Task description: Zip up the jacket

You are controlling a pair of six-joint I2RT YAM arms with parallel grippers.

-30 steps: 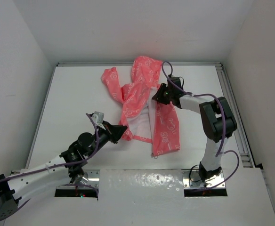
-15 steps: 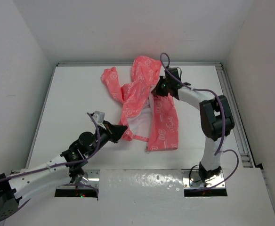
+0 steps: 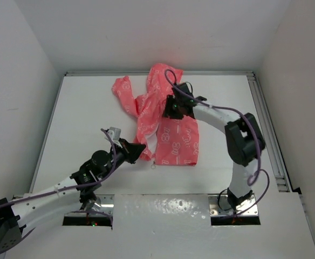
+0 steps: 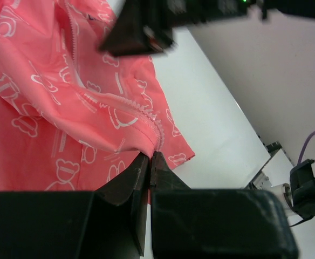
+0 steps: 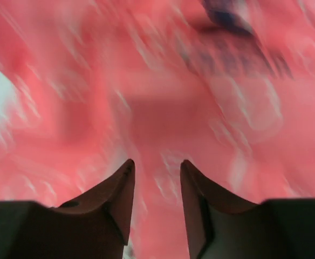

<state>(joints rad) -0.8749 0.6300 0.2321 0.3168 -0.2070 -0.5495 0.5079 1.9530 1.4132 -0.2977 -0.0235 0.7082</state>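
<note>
The coral-pink jacket (image 3: 173, 137) with white marks lies crumpled in the middle of the white table (image 3: 82, 118), hood toward the back wall. My left gripper (image 3: 143, 151) is shut on the jacket's lower front edge; in the left wrist view its tips (image 4: 150, 156) pinch the hem just below the zipper teeth (image 4: 141, 110). My right gripper (image 3: 171, 109) sits on the jacket's upper front near the collar. In the right wrist view its fingers (image 5: 156, 164) stand apart over blurred pink fabric (image 5: 200, 108). The right front panel covers most of the white lining.
A metal rail (image 3: 268, 124) runs along the table's right edge. White walls close in the table on the left, back and right. One sleeve (image 3: 122, 91) is spread toward the back left.
My right gripper moved left across the jacket and the right front panel shifted left with it, covering most of the white lining. The left gripper kept its hold and hardly moved.
</note>
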